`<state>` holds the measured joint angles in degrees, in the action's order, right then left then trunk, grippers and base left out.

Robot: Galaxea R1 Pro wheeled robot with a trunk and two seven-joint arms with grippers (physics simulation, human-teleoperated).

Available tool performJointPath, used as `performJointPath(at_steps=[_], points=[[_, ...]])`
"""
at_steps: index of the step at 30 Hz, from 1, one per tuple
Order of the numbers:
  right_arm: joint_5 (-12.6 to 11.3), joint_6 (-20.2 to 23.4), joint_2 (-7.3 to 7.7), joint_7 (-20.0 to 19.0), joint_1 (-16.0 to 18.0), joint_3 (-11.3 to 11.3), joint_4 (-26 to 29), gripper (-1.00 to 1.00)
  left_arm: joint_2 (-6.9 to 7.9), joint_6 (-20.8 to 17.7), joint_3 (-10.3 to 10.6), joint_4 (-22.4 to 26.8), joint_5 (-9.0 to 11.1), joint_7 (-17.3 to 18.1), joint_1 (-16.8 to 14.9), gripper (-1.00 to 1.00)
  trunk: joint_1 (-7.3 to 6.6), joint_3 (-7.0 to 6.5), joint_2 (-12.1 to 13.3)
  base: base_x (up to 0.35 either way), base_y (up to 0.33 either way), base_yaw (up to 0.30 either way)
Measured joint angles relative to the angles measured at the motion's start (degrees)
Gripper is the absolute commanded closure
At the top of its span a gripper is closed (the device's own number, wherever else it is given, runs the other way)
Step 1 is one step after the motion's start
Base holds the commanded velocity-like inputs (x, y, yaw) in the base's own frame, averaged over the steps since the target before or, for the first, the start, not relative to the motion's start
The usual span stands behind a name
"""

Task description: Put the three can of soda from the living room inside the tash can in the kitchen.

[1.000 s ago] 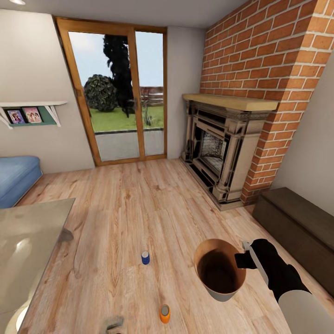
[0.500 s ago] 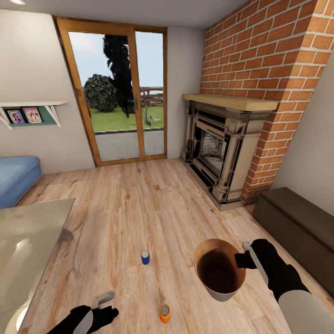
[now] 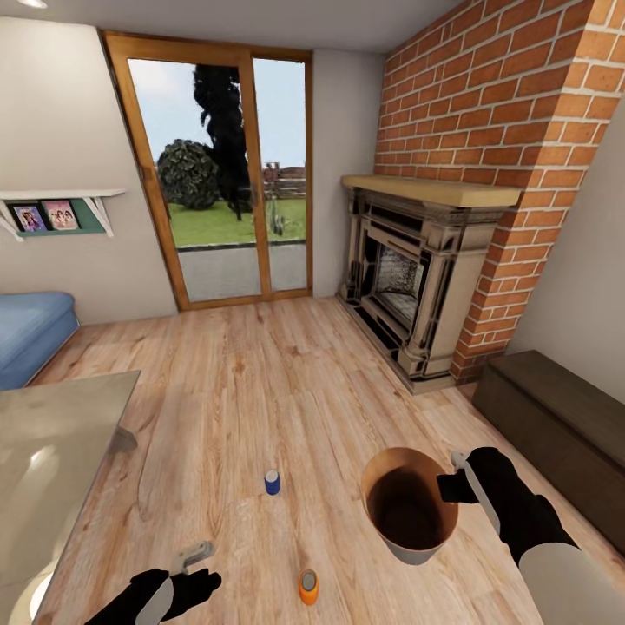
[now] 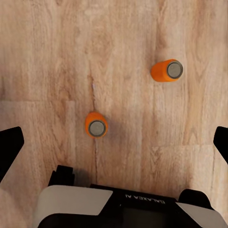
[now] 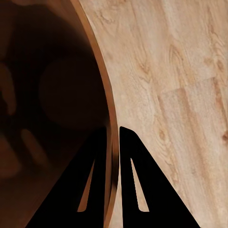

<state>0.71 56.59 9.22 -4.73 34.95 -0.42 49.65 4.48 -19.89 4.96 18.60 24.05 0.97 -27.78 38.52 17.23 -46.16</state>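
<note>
At the far left of my head view stand a glass-topped table point(image 3: 52, 469) and, beyond it, a blue sofa point(image 3: 30, 334) under a wall shelf point(image 3: 61, 208). My left gripper point(image 3: 193, 555) hangs low over the wood-plank floor point(image 3: 260, 391), its jaws spread wide apart around nothing; in my left wrist view the fingertips point(image 4: 10, 147) sit at opposite edges with planks and two orange cans showing between.

Below that gripper two orange soda cans stand upright on the floor: one orange can point(image 4: 96, 126) close to my wrist, the other orange can point(image 4: 167, 71) well apart from it. My head view shows one orange can point(image 3: 308, 587) near the bottom edge and the dark blue can point(image 3: 273, 482) upright farther out, toward the glass doors point(image 3: 221, 174).

Right of the cans, my right gripper point(image 3: 460, 473) holds the trash can point(image 3: 410, 508) off the floor, tilted. Its jaws are pinched on the rim point(image 5: 110, 156), one finger inside the brown interior, one outside. The brick fireplace point(image 3: 417, 278) and a dark bench point(image 3: 555, 434) lie further right.
</note>
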Motion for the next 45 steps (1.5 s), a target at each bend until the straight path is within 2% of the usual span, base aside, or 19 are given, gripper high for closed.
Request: performJointPath(at_steps=[33,39,42,45], points=[[0.17,0.03,0.09,-0.01,0.06,-0.12,0.21,1.00,-0.08,0.11,0.05,-0.31,-0.36,-0.08,0.00,-1.00,7.25,5.92,-13.24,0.000,0.000,0.000],[0.10,1.42,0.22,-0.24,0.12,-0.33,1.92,1.00,-0.08,0.11,0.05,-0.31,-0.47,-0.09,0.00,-1.00,8.56,7.00,-15.65,0.000,0.000,0.000],[0.09,3.38,0.28,-0.41,0.03,-0.55,4.65,1.00,-0.08,0.11,0.05,-0.32,-0.52,-0.09,0.00,-1.00,9.22,7.54,-16.85,0.000,0.000,0.000],[-0.12,3.39,0.34,-0.53,0.03,-0.74,8.40,1.00,-0.09,0.12,0.05,-0.33,-0.52,-0.09,0.00,-1.00,9.88,8.07,-18.06,0.000,0.000,0.000]])
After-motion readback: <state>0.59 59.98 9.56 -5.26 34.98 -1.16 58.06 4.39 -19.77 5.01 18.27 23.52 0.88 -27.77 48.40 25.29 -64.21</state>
